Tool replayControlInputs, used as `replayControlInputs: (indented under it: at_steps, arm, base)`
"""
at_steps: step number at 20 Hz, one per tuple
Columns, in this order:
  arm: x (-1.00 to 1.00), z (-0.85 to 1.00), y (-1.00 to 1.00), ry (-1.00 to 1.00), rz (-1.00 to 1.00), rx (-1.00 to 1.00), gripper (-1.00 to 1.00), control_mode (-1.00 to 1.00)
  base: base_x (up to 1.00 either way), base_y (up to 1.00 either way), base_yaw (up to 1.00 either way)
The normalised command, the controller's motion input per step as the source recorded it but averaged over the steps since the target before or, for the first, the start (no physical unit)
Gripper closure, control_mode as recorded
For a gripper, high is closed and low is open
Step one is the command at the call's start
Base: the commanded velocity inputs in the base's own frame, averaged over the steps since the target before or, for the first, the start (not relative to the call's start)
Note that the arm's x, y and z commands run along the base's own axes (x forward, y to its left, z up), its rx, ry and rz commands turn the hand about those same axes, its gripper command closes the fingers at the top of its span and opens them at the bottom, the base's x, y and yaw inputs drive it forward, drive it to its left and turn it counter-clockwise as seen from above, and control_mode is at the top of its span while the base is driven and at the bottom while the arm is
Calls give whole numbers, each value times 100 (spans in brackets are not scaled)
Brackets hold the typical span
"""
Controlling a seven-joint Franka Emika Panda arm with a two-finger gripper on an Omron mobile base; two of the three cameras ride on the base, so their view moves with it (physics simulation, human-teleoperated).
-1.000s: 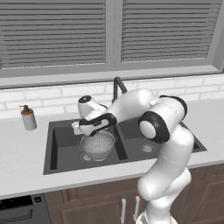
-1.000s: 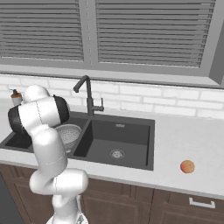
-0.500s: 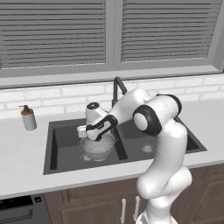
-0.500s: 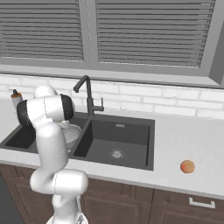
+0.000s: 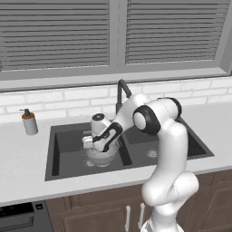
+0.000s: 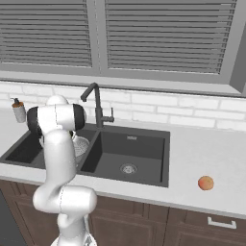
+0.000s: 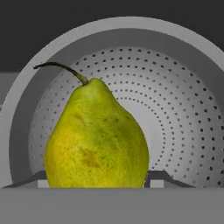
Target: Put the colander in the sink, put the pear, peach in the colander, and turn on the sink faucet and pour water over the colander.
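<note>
Gripper lowered into silvery-white perforated metal colander in left basin since a second before; clamped on yellow-green pear. Release next, probably; orange-pink peach left on counter.

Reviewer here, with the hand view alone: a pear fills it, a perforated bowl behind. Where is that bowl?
Observer: The colander sits in the sink's left basin, seen from the left base view.
Reviewer: And the peach?
Observer: The peach lies on the counter, right of the sink, apart from everything.
Reviewer: Is water running?
Observer: No stream shows at the faucet.
Reviewer: Where is the tool?
Observer: The tool hangs just over the colander, the pear between its fingers.
</note>
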Motion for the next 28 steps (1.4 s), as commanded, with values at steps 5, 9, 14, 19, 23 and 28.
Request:
replayControlInputs:
  at_steps: [5,9,14,19,23,28]
  arm:
    - [1,-44,-20,0,0,0,100,-100]
    - [9,-40,-13,0,0,0,100,-100]
    - [27,-15,0,0,0,0,-100,-100]
    - [6,7,0,0,0,0,-100,-100]
    - [0,45,0,0,0,0,-100,-100]
    - [-3,77,0,0,0,0,-100,-100]
  base:
    - [0,0,0]
    - [0,0,0]
    - [0,0,0]
    - [0,0,0]
    - [0,0,0]
    - [0,0,0]
